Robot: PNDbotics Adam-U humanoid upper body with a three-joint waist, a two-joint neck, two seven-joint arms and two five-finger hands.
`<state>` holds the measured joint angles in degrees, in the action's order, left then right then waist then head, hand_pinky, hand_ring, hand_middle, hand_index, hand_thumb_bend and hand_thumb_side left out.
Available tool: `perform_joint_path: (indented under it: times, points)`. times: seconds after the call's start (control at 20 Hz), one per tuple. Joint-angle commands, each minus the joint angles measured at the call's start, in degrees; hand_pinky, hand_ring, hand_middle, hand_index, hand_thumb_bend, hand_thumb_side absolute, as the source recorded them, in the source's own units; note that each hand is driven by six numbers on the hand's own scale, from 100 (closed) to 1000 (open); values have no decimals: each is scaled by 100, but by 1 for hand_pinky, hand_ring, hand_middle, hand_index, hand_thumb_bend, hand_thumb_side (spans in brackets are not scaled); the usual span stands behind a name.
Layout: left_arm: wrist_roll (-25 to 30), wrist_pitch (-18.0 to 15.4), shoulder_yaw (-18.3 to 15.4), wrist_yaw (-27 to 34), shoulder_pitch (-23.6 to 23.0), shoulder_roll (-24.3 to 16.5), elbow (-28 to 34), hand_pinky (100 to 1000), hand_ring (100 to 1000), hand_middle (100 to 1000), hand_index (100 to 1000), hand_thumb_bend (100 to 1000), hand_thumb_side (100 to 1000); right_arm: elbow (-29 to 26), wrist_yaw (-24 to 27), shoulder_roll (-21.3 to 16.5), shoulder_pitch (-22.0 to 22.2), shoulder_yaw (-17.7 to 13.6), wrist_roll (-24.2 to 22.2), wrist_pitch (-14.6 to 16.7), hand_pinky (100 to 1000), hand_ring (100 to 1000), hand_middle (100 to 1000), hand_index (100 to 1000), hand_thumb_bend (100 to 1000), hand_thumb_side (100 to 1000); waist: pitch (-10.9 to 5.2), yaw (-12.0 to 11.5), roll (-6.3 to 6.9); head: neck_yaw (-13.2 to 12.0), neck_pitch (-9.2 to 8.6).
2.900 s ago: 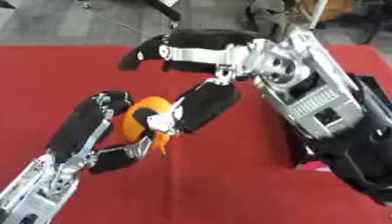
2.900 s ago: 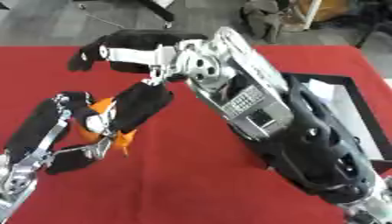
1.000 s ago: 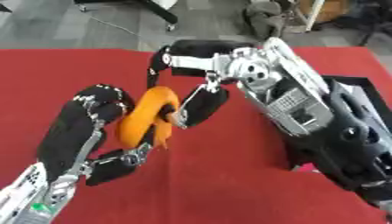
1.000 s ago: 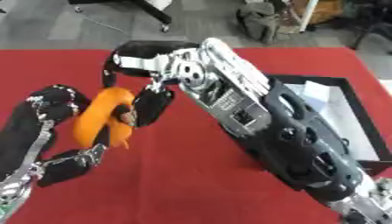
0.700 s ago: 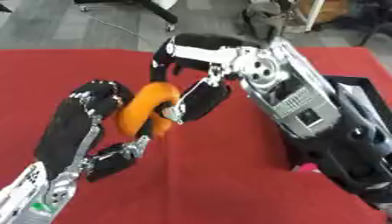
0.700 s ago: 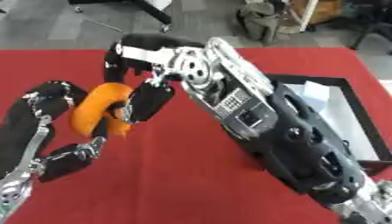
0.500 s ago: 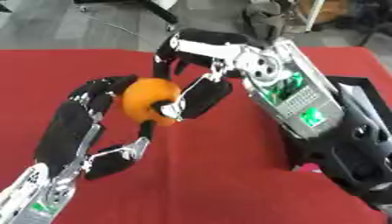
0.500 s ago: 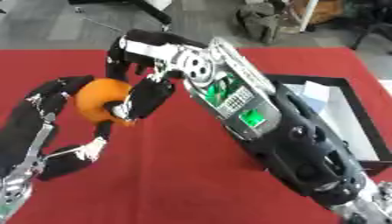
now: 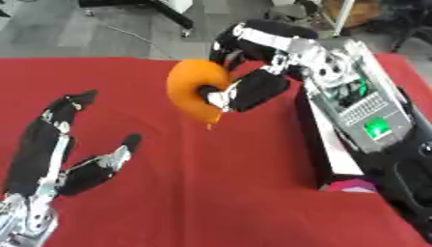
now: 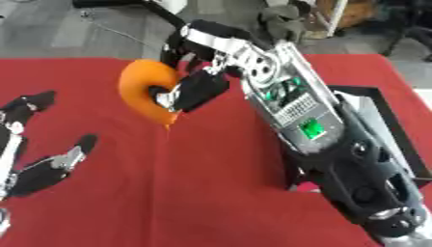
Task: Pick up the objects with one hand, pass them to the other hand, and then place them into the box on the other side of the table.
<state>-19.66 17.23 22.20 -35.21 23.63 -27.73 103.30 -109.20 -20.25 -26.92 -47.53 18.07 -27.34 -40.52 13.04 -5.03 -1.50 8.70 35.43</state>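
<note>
Left eye view. Right hand [image 9: 245, 89] up over the middle of the red table [image 9: 211, 193], fingers and thumb curled round an orange ring-shaped object [image 9: 195, 95]. The orange object hangs in the air, clear of the cloth, a small pointed bit at its lower edge. Left hand [image 9: 50, 144] lower left, apart from the object, fingers straight and spread, thumb out to the side, holding nothing. Right forearm runs down the right side, silver and black with green lights on it. Beside it at the right edge of the table, a black box [image 9: 333, 159] with a pale inner wall; something pink shows at its near corner.

Right eye view. Same grasp seen from a shifted angle: right hand [image 10: 195, 89] clamped on the orange object [image 10: 145, 94], thumb side through or against the ring's hole; cannot tell which. Left hand [image 10: 30, 144] at the left edge, only partly in frame, fingers relaxed. Box [image 10: 384, 125] mostly hidden behind the right forearm; its black rim and pale inside show at the right. Grey floor and chair legs beyond the far table edge.
</note>
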Motion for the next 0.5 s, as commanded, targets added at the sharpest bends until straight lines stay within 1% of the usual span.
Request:
perform_joint_path:
  times: [0.05, 0.1, 0.25, 0.35, 0.5]
  points:
    - [-303, 17, -261, 474, -83, -255, 178, 685, 618, 558, 732, 270, 665, -58, 116, -356, 195, -477, 459, -196, 795, 874, 479, 430, 100, 100, -86, 10, 21, 50, -103]
    - [-380, 13, -337, 628, -141, -277, 182, 678, 608, 548, 719, 237, 645, -2, 123, -432, 356, -643, 682, -244, 795, 875, 480, 436, 100, 100, -81, 16, 22, 54, -116]
    - [-613, 12, -558, 995, -276, -304, 197, 673, 596, 536, 705, 198, 631, 179, 54, -561, 773, -1065, 1389, -322, 797, 874, 490, 451, 100, 100, -70, 27, 27, 63, -147]
    - [-799, 28, -714, 1134, -359, -297, 218, 672, 593, 533, 699, 190, 622, 363, -189, -591, 1050, -1354, 1869, -360, 796, 869, 492, 456, 100, 100, -64, 38, 38, 72, -163]
    - [-1061, 51, -886, 1216, -452, -294, 265, 674, 593, 533, 696, 183, 610, 653, -626, -577, 1367, -1723, 2413, -435, 796, 863, 500, 465, 100, 100, -58, 55, 59, 77, -183]
